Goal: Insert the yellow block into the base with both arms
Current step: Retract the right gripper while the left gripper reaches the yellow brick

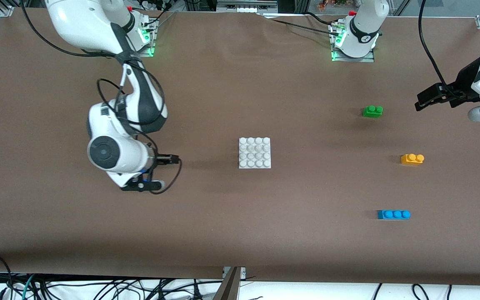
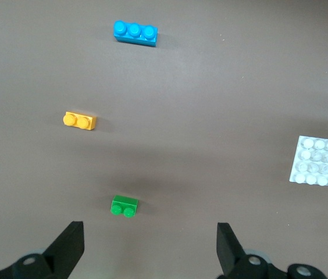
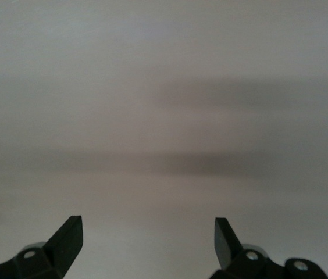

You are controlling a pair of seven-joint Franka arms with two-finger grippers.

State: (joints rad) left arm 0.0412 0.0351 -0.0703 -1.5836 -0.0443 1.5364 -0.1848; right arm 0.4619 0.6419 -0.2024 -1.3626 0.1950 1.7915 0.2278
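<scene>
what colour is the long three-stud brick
Blue. The three-stud brick shows best in the left wrist view, and lies nearer the front camera than the yellow block.

A brown tabletop (image 1: 240,233) carries four pieces, all well apart. The base (image 1: 255,153) lies near its middle; toward the left arm's end lie the green brick (image 1: 372,111), the yellow block (image 1: 412,158) and, nearest the front camera, the blue brick (image 1: 393,214).

Three bricks (one yellow block (image 1: 412,158), one green brick (image 1: 372,111), one blue brick (image 1: 393,214)), one base (image 1: 254,153), two arms.
</scene>
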